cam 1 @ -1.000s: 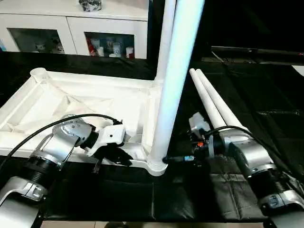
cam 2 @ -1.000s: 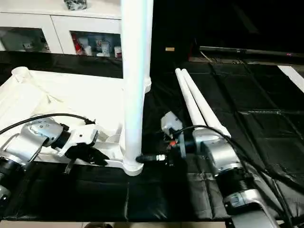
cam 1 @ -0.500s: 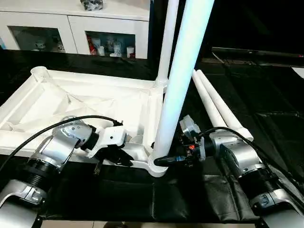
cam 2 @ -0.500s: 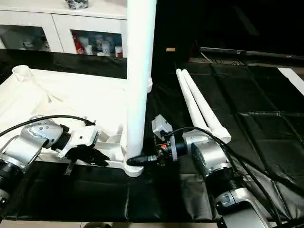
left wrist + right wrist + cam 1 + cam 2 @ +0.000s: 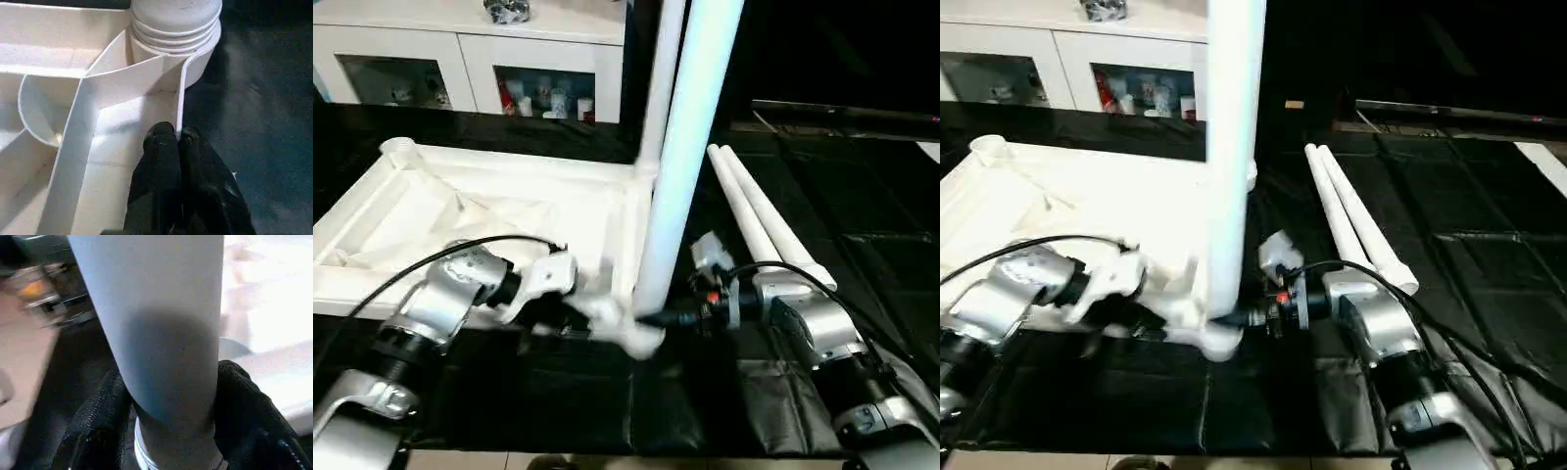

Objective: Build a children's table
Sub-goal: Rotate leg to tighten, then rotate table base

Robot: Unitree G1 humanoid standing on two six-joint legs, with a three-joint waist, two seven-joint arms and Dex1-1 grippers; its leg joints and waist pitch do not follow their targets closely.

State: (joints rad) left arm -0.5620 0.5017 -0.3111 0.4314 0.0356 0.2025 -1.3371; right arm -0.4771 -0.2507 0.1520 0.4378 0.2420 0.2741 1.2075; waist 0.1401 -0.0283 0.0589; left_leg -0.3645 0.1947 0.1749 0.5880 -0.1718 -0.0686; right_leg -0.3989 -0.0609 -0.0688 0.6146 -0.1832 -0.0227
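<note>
Assembly underway: white ribbed plastic tabletop (image 5: 489, 211) lies underside up on black cloth (image 5: 862, 206). Right gripper (image 5: 166, 431) clamps upright white tubular leg (image 5: 680, 166) in near corner socket; left gripper (image 5: 176, 147), fingers pressed together, braces rim. Two spare legs (image 5: 754, 220) lie at 2 o'clock. Best practice: keep leg vertical, press straight down.

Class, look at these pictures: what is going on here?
A humanoid robot is building a children's table. The white tabletop lies upside down on black cloth. The right gripper clasps a leg standing in the near corner socket, while the shut left gripper pinches the tabletop's rim beside it. A second leg stands behind; two more lie alongside.
</note>
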